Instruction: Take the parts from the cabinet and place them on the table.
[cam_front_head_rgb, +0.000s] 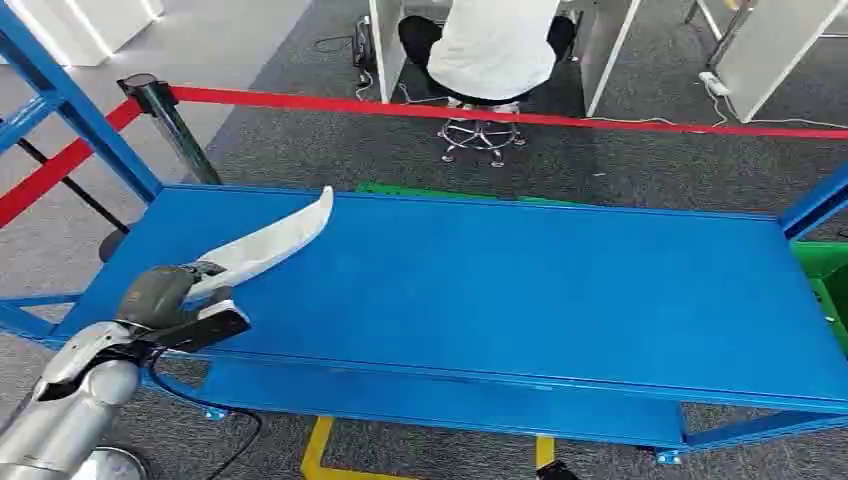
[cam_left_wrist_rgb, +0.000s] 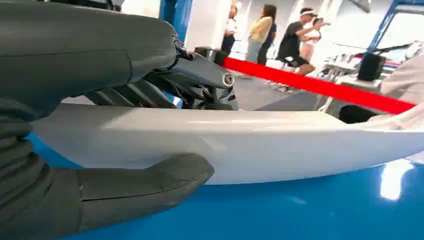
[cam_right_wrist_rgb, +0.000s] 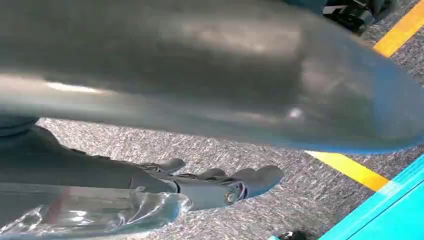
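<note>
A long, curved white part (cam_front_head_rgb: 270, 243) is gripped at its near end by my left hand (cam_front_head_rgb: 170, 298), over the left front of the blue table (cam_front_head_rgb: 520, 290). Its pointed tip reaches toward the table's far left edge. The left wrist view shows this white part (cam_left_wrist_rgb: 260, 145) lying between the thumb (cam_left_wrist_rgb: 130, 192) and the dark fingers (cam_left_wrist_rgb: 150, 92), just above the blue surface. My right hand (cam_right_wrist_rgb: 215, 185) hangs low over the grey carpet beside the table, with its fingers loosely stretched and nothing in them.
A red barrier tape (cam_front_head_rgb: 520, 117) on a black post (cam_front_head_rgb: 165, 120) runs behind the table. Beyond it a person in a white top (cam_front_head_rgb: 495, 45) sits on a stool. Blue frame posts (cam_front_head_rgb: 75, 105) stand at the table's corners. Something green (cam_front_head_rgb: 825, 275) sits at the right edge.
</note>
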